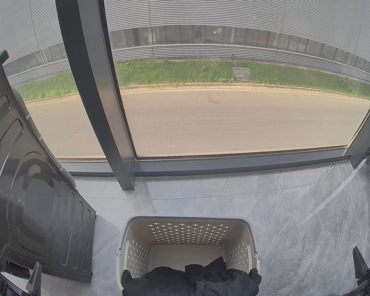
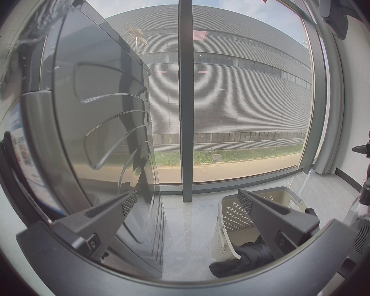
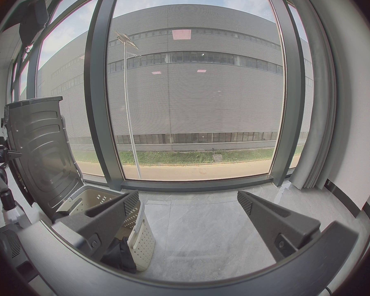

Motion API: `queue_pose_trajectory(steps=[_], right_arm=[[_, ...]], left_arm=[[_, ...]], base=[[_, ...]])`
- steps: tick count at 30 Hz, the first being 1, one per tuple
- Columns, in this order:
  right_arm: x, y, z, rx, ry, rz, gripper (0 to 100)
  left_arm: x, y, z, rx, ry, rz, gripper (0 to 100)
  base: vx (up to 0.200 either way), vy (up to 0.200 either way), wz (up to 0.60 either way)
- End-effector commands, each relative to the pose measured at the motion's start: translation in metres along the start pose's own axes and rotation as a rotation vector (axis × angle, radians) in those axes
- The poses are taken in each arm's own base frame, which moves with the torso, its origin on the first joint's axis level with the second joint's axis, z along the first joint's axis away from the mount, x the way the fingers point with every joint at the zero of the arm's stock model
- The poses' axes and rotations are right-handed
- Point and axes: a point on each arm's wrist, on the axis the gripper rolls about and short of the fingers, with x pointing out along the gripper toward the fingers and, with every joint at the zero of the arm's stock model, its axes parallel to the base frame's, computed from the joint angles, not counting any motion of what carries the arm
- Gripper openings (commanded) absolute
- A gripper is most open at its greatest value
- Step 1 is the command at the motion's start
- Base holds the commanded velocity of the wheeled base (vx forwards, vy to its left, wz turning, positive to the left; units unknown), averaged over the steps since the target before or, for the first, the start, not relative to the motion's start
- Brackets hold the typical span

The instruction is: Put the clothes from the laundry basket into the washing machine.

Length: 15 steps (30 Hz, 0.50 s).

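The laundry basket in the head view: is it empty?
No, dark clothes lie heaped at the near end of the laundry basket, partly over its rim.

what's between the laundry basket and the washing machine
A bare strip of grey floor; nothing lies on it. The head view shows it between the washing machine on the robot's left and the laundry basket.

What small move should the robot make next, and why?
Probably swing the left claw over to the black clothes heaped at the near end of the laundry basket. It and the right claw are open and empty; the washing machine stands to the robot's left.
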Motion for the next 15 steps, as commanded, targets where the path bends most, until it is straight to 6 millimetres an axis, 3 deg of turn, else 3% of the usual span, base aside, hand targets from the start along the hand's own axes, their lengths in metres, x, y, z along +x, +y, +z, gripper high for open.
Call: queue_pose_trajectory(steps=[1,15], right_arm=[[0.0000,0.0000,-0.0052,-0.001,0.001,0.001,100],[0.0000,0.0000,-0.0052,0.000,0.001,0.001,100]], left_arm=[[-0.0002,-0.0001,-0.0049,0.000,-0.002,0.000,100],[-0.0002,-0.0001,-0.0049,0.000,-0.002,-0.003,100]], base=[[-0.200,0.000,0.00],[-0.200,0.000,0.00]])
